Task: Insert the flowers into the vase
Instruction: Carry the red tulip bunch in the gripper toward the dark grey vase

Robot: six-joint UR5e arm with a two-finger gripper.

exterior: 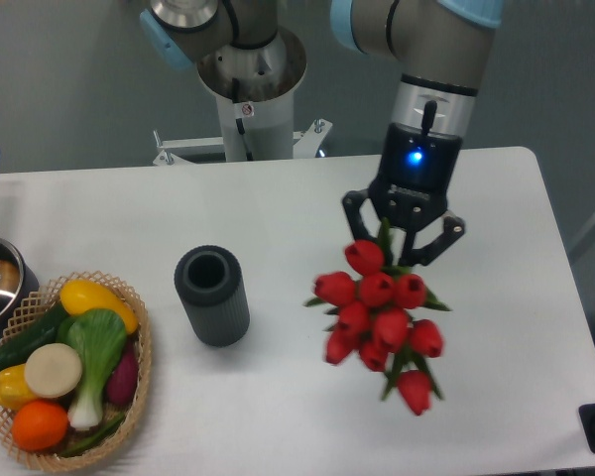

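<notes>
Flowers (382, 317) — red tulip heads, green stems, slightly blurred, hung blooms-down above tabletop's right half, stems clamped in gripper (401, 244), vase (212, 296) — dark grey, ribbed, upright, left of centre.

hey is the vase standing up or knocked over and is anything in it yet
Upright and empty. The vase stands on its base, round mouth up and dark inside. The flowers hang from the gripper to its right.

Gripper tilted well off vertical, clamped on flowers (379, 315).
</notes>
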